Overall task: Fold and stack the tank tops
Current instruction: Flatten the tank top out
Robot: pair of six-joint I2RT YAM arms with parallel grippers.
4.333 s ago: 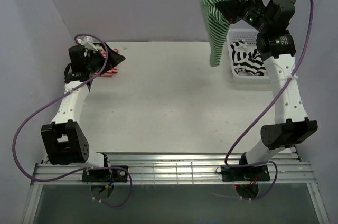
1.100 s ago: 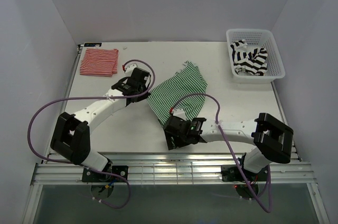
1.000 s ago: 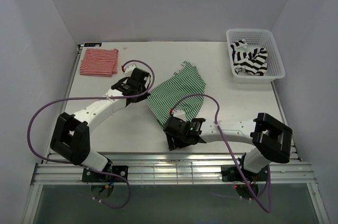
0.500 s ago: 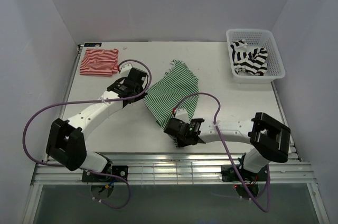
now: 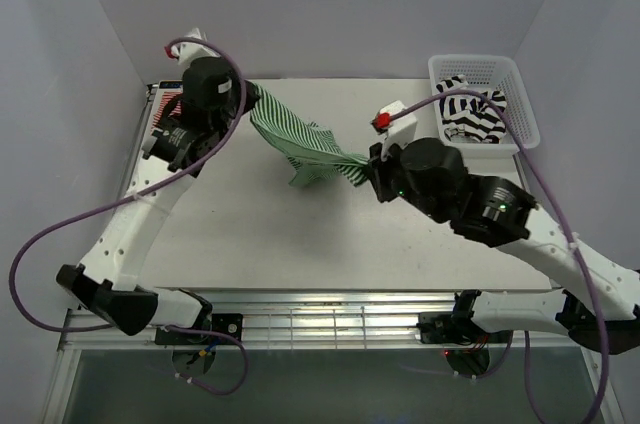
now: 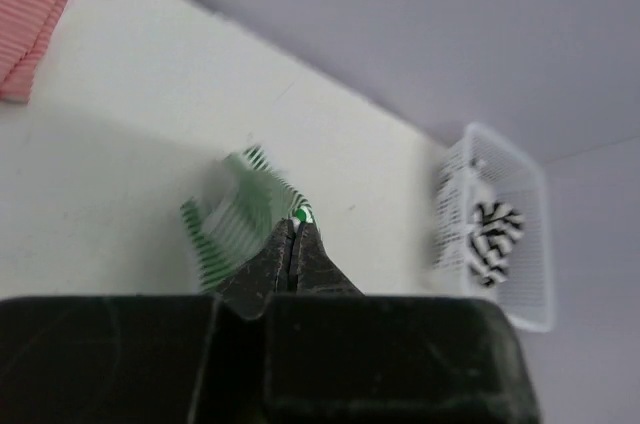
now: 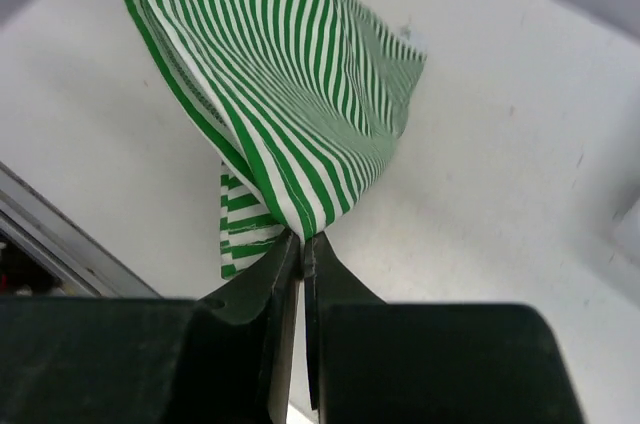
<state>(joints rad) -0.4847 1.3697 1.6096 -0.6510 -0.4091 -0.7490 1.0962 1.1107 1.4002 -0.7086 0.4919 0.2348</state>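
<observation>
You have the green-and-white tank top point(image 5: 297, 136) slung in the air between the two arms, above the far middle of the table point(image 5: 300, 244). A loose flap droops from its middle; whether that flap touches the surface, you cannot tell from here. The left tool point(image 6: 293, 232) is pinched fully together with a sliver of green stripe at its tips. The right tool point(image 7: 301, 242) is clamped just as tight on a hemmed corner, so each one has an edge of the garment. Expect this cloth to be very light, thin and limp: it sags between the grips, carries no shape of its own, and probably stretches a little if you pull the arms apart. A narrow pinch like these may slip, so bite on the stitched hem or a strap seam, where the fabric is thicker. In the right wrist view the cloth hangs doubled, so check that you are not gripping two layers where you want one. Take hold at two corners of the same edge so the body hangs flat when you lower it. The red-and-white tank top point(image 6: 28, 29) lies folded at the far left corner of the table. The black-and-white tank top point(image 5: 470, 114) sits crumpled in the basket point(image 5: 470, 61) at the far right, and it is likely best taken by a raised ridge of the bunch.
</observation>
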